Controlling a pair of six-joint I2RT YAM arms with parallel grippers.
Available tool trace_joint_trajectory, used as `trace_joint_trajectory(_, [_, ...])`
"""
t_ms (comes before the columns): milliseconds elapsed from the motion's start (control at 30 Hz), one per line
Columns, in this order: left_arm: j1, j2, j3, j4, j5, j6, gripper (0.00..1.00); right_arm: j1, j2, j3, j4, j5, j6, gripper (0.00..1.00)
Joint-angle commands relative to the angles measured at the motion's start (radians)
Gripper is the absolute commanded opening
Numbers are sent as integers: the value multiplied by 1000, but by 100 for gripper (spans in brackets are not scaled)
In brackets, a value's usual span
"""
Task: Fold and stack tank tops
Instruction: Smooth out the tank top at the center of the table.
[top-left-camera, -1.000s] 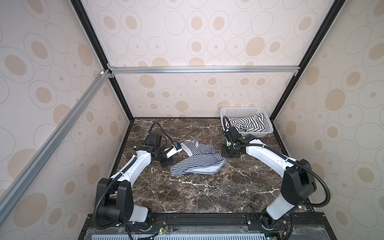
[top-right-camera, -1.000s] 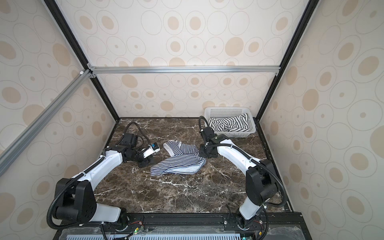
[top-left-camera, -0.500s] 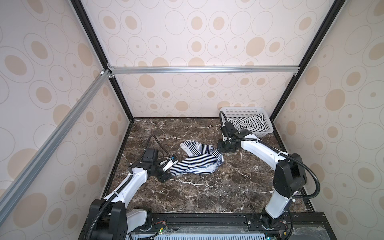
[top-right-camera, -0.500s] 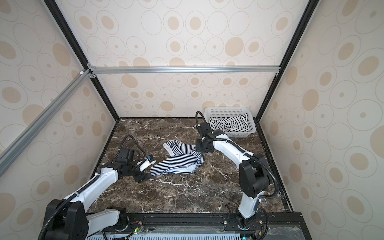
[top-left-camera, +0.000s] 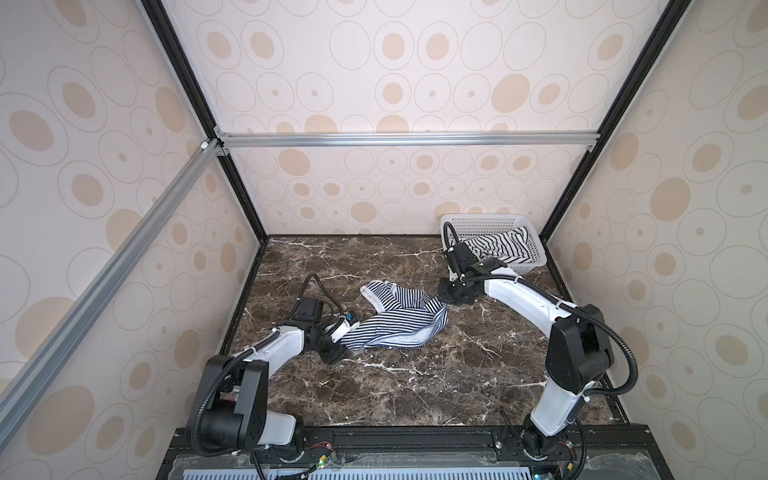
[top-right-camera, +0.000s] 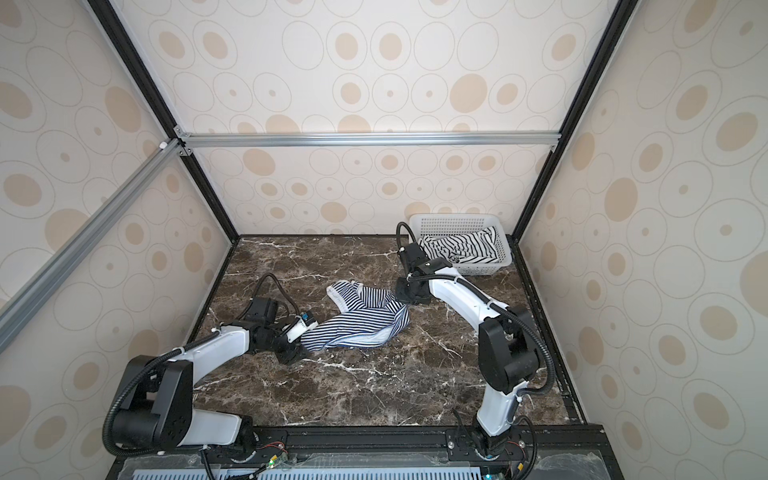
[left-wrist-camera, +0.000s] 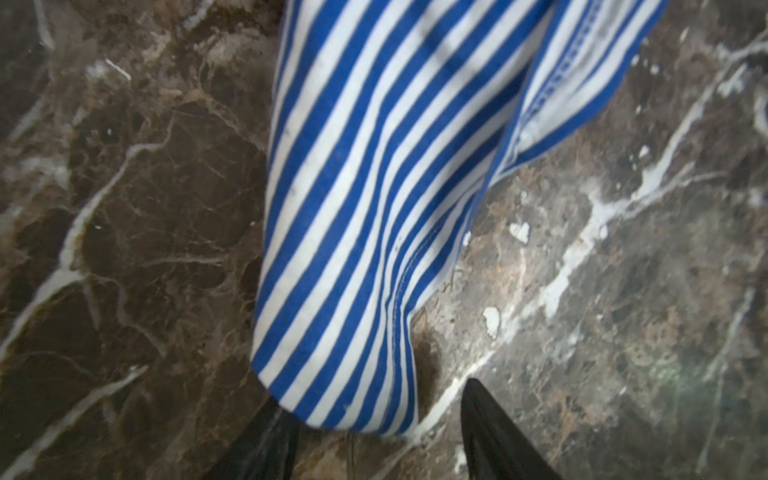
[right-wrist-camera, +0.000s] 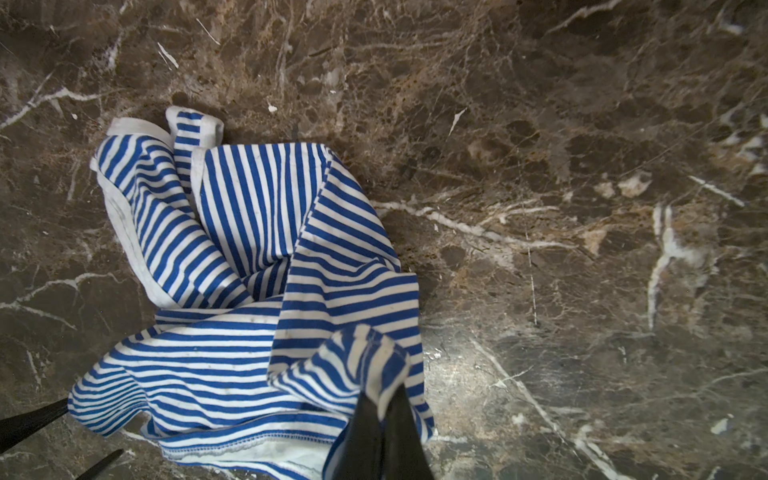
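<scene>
Spreading out the first garment is the step in hand, by my reading: the narrow blue-and-white striped cloth tank top (top-left-camera: 399, 320) lies crumpled and unfolded in the middle of the brown marble table (top-left-camera: 415, 395). The right gripper (right-wrist-camera: 380, 409) is clamped on a raised fold at the cloth's far-right end. The left gripper (left-wrist-camera: 374, 403) has its jaws apart at the near-left end, with a corner of cloth lying between them, not pinched. The next move, I judge, calls for the left to close on that corner, then for both to draw apart and lay the top flat. Its long axis runs between the two grippers, near left to far right in both top views. The white-bound strap end points toward the back wall and the stitched hem toward the robot's base. The white tank top with wide black stripes (top-left-camera: 498, 247) sits bunched inside the white perforated plastic basket (top-left-camera: 490, 224) in the far-right corner.
</scene>
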Motion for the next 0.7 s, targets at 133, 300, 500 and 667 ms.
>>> trace_joint_trajectory(133, [-4, 78, 77, -52, 74, 15, 41, -19, -46, -33, 2, 1, 0, 0])
trace_joint_trajectory(300, [-2, 91, 99, -90, 121, 19, 22, -20, -58, -33, 10, -8, -2, 0])
trace_joint_trajectory(500, [1, 65, 159, -148, 178, -17, 2, -20, -99, -25, 13, -16, -9, 0])
trace_joint_trajectory(667, [29, -23, 294, -234, 184, -63, 0, -19, -184, 5, -5, -33, -24, 0])
